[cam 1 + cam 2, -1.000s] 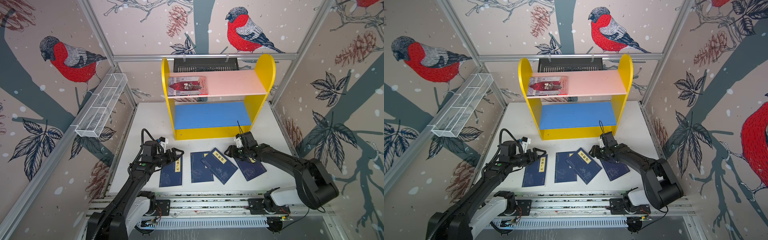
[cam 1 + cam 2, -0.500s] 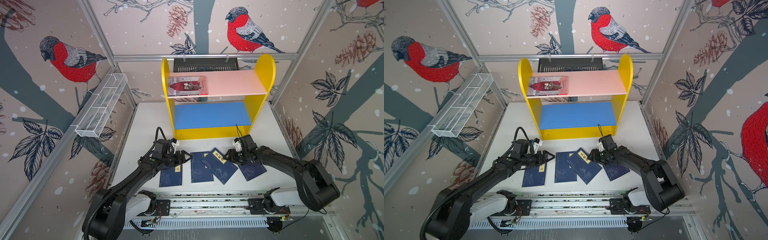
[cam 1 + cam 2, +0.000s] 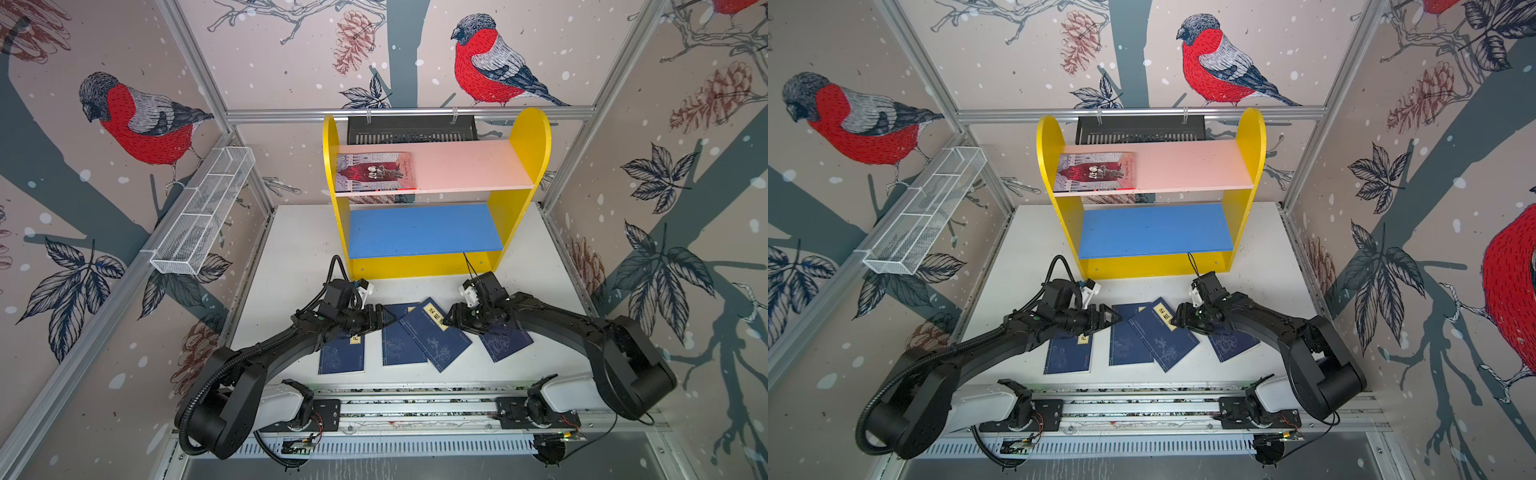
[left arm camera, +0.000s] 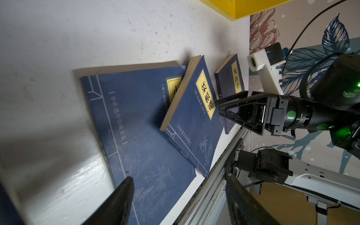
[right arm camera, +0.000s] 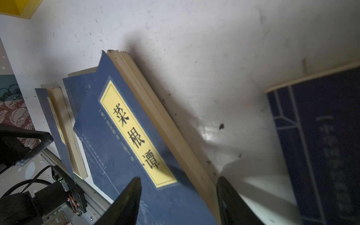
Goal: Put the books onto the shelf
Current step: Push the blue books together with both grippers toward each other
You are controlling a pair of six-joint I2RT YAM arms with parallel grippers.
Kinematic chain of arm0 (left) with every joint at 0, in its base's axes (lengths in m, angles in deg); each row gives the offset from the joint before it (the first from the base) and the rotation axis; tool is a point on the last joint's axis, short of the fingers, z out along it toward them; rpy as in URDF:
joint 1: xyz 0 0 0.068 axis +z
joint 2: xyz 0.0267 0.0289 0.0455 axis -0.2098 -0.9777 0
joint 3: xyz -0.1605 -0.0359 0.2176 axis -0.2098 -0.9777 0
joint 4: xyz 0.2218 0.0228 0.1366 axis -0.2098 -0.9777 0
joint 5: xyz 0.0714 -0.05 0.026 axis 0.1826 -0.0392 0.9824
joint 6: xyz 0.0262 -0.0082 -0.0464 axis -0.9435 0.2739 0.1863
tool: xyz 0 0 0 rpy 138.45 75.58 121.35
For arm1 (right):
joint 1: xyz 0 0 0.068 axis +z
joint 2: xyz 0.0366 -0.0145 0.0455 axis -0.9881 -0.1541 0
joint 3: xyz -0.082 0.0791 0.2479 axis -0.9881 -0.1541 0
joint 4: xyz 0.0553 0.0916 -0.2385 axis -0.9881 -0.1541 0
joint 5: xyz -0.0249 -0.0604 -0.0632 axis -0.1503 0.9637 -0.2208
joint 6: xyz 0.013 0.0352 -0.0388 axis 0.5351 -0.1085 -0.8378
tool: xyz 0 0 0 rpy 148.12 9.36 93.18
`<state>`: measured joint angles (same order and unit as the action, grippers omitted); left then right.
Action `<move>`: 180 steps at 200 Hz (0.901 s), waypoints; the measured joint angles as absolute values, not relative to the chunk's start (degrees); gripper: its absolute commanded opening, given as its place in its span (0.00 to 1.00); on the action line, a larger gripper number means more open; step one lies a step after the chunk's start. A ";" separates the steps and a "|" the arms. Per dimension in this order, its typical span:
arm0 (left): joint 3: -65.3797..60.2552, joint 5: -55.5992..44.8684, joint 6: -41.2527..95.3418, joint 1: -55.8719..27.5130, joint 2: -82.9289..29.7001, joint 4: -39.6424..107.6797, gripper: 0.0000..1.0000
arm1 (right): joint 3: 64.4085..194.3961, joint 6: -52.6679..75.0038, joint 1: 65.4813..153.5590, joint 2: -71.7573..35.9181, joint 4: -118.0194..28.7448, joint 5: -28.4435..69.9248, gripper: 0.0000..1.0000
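One reddish book [image 3: 374,172] lies on the shelf [image 3: 521,137], four blue books [image 3: 341,358] on the table [image 3: 291,249], and the left gripper [image 3: 387,319] and right gripper [image 3: 448,321] hang spread and empty, the right by the tilted book's [image 3: 436,337] raised, easy-to-grab edge.

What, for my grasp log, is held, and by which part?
Nothing is held. The right gripper, jaws open, straddles the page edge of the tilted navy book; the left gripper hangs open over another navy book.
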<state>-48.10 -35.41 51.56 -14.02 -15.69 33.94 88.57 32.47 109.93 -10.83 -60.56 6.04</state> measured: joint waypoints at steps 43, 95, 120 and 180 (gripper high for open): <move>-48.39 -36.24 52.00 -14.06 -16.89 34.25 0.77 | 88.01 32.78 111.27 -11.13 -59.01 5.12 0.62; -50.12 -36.05 52.11 -14.06 -16.44 35.30 0.78 | 87.96 34.77 113.96 -11.15 -57.80 3.55 0.61; -50.23 -35.83 52.11 -14.06 -16.74 35.41 0.77 | 87.46 35.75 114.48 -11.11 -56.25 2.52 0.61; -50.18 -36.46 52.46 -15.29 -19.23 36.83 0.74 | 85.62 36.82 113.19 -10.54 -55.09 2.41 0.61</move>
<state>-50.18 -36.46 52.46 -15.29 -19.23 36.83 85.62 36.82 113.19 -10.54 -55.09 2.41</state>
